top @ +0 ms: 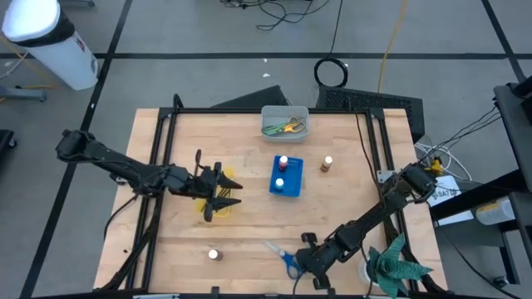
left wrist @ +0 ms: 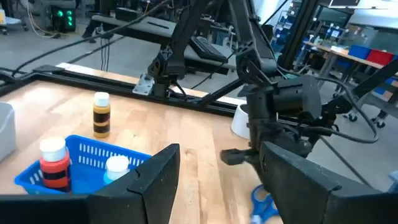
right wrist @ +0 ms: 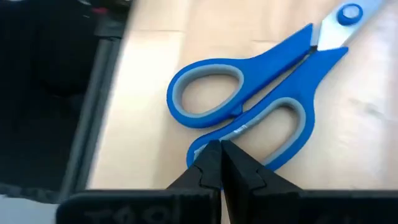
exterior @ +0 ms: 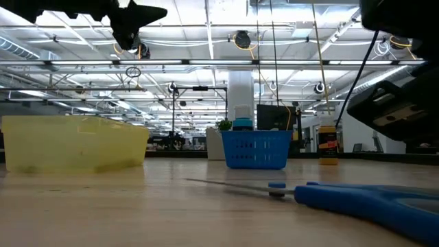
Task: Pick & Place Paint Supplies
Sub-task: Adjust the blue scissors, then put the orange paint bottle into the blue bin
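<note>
Blue-handled scissors (top: pixel 287 259) (exterior: pixel 370 199) (right wrist: pixel 249 106) lie flat on the table near its near edge. My right gripper (top: pixel 303 259) (right wrist: pixel 221 163) hovers just above their handle rings with its fingers shut. My left gripper (top: pixel 235 191) (left wrist: pixel 217 180) is open and raised over the yellow tray (top: pixel 218 208) (exterior: pixel 75 144). Two small bottles stand in the blue tray (top: pixel 288 189) (left wrist: pixel 81 158). A brown bottle (top: pixel 327 164) (left wrist: pixel 101 114) stands to its right. A white-topped bottle (top: pixel 214 255) stands near the near edge.
The grey bin (top: pixel 285 122) at the far edge holds green and yellow scissors. A green cloth (top: pixel 399 264) and a white bowl (left wrist: pixel 239 121) sit at the near right corner. Black frame rails run along the table's left and right sides.
</note>
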Controlling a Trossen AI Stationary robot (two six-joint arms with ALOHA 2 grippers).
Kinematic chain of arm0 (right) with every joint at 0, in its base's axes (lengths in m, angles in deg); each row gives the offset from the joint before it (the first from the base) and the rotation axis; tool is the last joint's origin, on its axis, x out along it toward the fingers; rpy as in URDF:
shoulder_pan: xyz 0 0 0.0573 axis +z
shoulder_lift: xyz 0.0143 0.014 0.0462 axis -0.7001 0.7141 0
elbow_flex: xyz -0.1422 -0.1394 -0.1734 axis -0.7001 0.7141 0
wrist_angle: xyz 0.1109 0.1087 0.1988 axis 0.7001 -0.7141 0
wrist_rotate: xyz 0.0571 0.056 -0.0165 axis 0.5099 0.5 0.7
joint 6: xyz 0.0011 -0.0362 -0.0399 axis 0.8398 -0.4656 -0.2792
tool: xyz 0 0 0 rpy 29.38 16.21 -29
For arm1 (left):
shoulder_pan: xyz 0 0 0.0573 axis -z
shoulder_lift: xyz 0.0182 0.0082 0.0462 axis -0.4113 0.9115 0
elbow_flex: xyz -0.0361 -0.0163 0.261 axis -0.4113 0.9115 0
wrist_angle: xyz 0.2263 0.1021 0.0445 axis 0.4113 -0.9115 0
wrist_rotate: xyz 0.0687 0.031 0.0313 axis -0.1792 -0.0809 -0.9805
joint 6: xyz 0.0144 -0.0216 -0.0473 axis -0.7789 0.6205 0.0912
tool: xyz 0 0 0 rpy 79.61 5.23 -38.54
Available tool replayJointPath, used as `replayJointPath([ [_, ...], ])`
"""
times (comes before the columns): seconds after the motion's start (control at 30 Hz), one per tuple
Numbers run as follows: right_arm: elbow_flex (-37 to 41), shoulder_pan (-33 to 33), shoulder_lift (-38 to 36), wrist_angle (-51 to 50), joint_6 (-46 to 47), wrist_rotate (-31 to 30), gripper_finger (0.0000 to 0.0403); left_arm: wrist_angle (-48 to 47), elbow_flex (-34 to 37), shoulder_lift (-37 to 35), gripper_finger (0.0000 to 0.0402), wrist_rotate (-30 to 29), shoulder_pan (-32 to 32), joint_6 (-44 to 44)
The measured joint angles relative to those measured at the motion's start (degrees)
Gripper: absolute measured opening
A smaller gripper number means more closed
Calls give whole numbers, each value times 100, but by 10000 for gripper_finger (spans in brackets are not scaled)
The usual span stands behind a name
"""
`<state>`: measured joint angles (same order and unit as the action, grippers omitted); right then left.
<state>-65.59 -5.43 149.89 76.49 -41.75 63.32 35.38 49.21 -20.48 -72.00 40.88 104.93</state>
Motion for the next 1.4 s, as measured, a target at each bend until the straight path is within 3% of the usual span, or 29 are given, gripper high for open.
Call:
replayJointPath([
  [0.23,17,-74,-237,-409,-600,67,0,752,-4,1085,237,110,19,-19],
  [0.4,37,-68,-544,-1064,-1076,11,0,1552,-4,1838,237,519,20,-53],
  [0.57,37,-26,-756,-1280,-1416,-569,0,1626,-251,2069,237,1137,45,-57],
  [0.73,26,82,-879,-819,-2018,-1304,0,1273,-592,2063,237,1128,237,-495],
  [0.9,26,85,-1033,-619,-2058,-1426,0,-268,-1172,2032,237,696,668,-513],
  [1.1,26,85,-1056,-623,-1964,-1421,0,-3896,-2551,2006,237,158,1457,658],
  [1.2,26,65,-1056,-623,-1958,-1425,0,-5280,-3280,2041,237,2,1818,1385],
  [1.4,26,2,-1056,-618,-1906,-1428,0,-6701,-4012,2045,237,-462,2534,2322],
])
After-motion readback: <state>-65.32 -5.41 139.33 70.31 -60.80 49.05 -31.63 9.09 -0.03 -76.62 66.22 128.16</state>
